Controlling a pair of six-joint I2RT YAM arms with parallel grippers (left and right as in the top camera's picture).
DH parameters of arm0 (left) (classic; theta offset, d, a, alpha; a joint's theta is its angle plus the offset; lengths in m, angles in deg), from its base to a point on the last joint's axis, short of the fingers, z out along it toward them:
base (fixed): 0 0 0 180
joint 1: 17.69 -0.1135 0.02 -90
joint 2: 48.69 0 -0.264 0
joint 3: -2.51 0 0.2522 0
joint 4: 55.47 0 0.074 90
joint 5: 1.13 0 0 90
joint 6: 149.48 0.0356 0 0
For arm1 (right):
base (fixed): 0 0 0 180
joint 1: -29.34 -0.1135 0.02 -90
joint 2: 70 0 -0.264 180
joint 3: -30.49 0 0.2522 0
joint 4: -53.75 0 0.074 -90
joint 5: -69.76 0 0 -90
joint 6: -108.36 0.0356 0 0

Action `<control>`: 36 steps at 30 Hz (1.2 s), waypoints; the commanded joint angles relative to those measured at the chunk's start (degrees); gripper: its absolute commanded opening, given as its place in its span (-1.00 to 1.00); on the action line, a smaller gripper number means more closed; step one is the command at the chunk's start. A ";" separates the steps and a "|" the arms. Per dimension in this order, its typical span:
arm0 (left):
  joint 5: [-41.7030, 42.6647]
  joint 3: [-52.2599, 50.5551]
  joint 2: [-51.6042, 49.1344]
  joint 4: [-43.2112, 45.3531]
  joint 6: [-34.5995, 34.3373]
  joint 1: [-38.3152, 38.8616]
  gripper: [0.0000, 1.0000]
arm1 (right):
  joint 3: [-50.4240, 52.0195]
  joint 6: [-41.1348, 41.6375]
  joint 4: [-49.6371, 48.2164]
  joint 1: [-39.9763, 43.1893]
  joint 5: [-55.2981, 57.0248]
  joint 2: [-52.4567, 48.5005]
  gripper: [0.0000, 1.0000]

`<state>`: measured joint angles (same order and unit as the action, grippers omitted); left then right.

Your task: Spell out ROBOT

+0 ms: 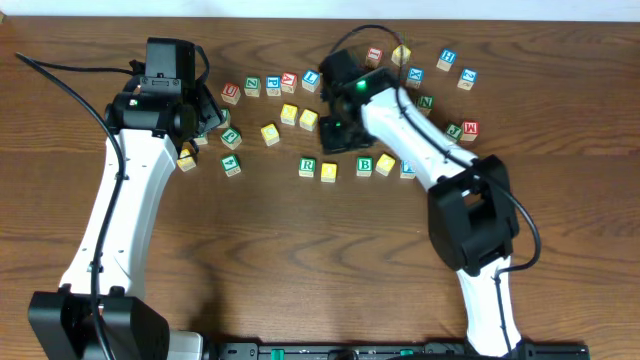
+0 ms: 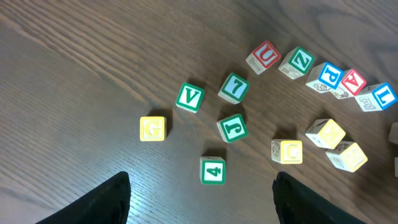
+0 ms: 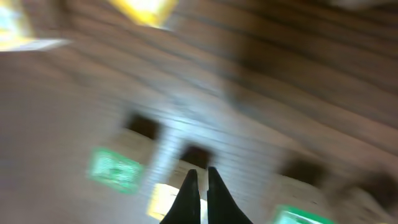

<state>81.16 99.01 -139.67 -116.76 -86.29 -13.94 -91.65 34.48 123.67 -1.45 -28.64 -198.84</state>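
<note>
The ROBOT cubes lie in a row on the table: green R (image 1: 307, 166), a yellow cube (image 1: 329, 172), green B (image 1: 364, 165), another yellow cube (image 1: 385, 164) and blue T (image 1: 407, 169), which my right arm partly covers. My right gripper (image 1: 335, 138) hovers just behind the row's left half. In the blurred right wrist view its fingers (image 3: 201, 180) are shut with nothing between them, above a yellow cube (image 3: 163, 200) and beside a green cube (image 3: 114, 168). My left gripper (image 1: 210, 117) is far off at the left, open and empty (image 2: 202, 208).
Loose cubes lie under the left gripper: green 4 (image 2: 212, 170), J (image 2: 232, 128), V (image 2: 189, 97), yellow G (image 2: 152, 129) and C (image 2: 287, 151). A line with U (image 1: 230, 93) runs along the back. More cubes sit at the back right (image 1: 447, 59).
</note>
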 commanded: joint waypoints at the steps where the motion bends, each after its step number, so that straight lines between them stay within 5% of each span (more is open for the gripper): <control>1: -0.74 -0.76 -0.55 0.57 0.13 -1.40 0.45 | 0.17 0.63 -2.84 -2.58 -4.20 1.84 -0.98; 14: -0.74 -0.79 -0.55 -0.31 0.15 -7.50 0.45 | 0.17 5.79 -11.52 -10.49 -4.02 -2.16 -0.98; 36: -0.70 -1.97 -0.55 -1.27 0.11 -7.54 0.45 | 0.20 19.54 -8.39 -10.67 7.23 -5.38 -0.98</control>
<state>81.16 97.57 -139.67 -117.90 -86.27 -21.35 -91.49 51.13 114.38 -12.14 -23.18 -203.25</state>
